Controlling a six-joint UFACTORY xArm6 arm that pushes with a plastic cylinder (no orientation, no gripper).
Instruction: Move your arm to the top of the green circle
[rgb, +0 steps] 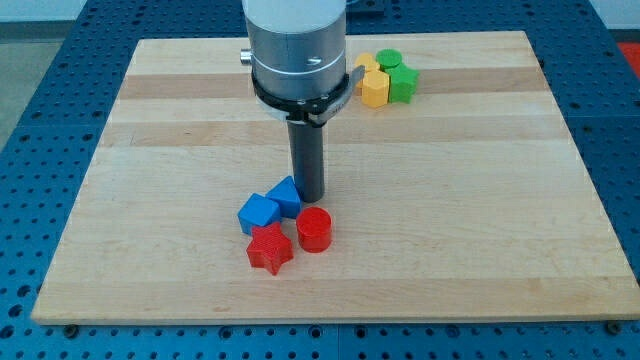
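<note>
The green circle (389, 59) is a small green cylinder near the view's top, right of centre, in a cluster with a green block (403, 83), a yellow hexagon-like block (374, 88) and another yellow block (366, 65). My tip (307, 195) is the lower end of the dark rod, near the board's middle. It stands far below and to the left of the green circle, close beside a blue block (286, 195).
A second blue block (259, 213), a red cylinder (313, 229) and a red star (269, 248) lie just below my tip. The wooden board (150, 150) sits on a blue perforated table. The arm's grey body hides part of the board's top.
</note>
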